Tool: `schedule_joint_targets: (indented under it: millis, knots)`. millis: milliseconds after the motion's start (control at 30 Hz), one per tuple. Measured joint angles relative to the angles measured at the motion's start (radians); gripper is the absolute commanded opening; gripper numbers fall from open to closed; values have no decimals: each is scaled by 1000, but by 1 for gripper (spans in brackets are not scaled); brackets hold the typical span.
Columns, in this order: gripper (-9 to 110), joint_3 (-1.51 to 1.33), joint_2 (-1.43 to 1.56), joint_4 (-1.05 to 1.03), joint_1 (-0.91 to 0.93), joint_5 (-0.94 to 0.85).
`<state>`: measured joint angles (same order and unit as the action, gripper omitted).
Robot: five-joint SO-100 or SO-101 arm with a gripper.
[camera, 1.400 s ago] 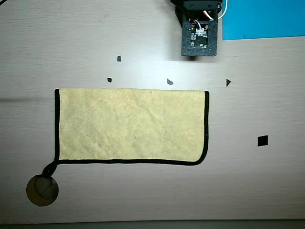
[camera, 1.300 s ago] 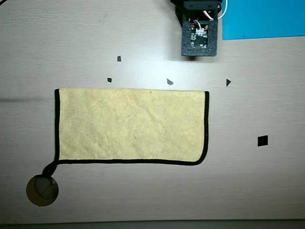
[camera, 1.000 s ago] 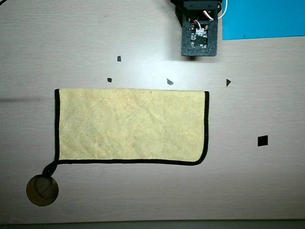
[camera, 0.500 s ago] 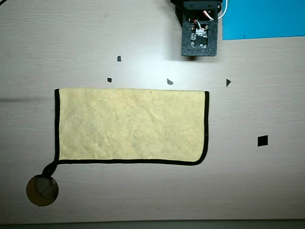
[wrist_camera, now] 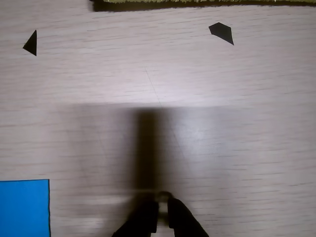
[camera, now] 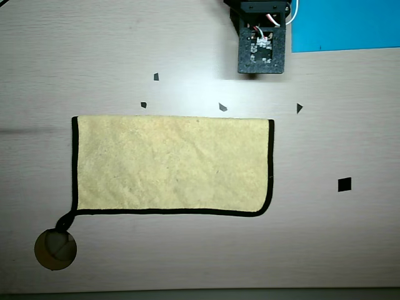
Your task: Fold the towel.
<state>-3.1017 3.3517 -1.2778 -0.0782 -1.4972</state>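
Observation:
The towel (camera: 172, 164) is a pale yellow fuzzy rectangle with black trim, lying flat mid-table in the overhead view. Its black loop (camera: 64, 220) trails off the lower left corner. In the wrist view only a strip of its untrimmed edge (wrist_camera: 197, 4) shows along the top. My gripper (wrist_camera: 163, 205) enters the wrist view from the bottom, its two black fingers closed together with nothing held, over bare table well short of the towel. In the overhead view the arm's wrist (camera: 261, 47) sits beyond the towel's top right part and hides the fingers.
A bright blue sheet (camera: 347, 26) lies at the top right in the overhead view and also shows in the wrist view (wrist_camera: 24, 207). Small black tape marks (camera: 344, 184) dot the table, two in the wrist view (wrist_camera: 222, 32). A brown disc (camera: 55, 249) sits by the loop.

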Motion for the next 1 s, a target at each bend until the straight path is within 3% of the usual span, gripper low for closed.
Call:
schedule_joint_targets:
  millis: [833,1000]
  knots:
    - [0,0,0,0,11,12]
    - [1,3,-35,101,123,183]
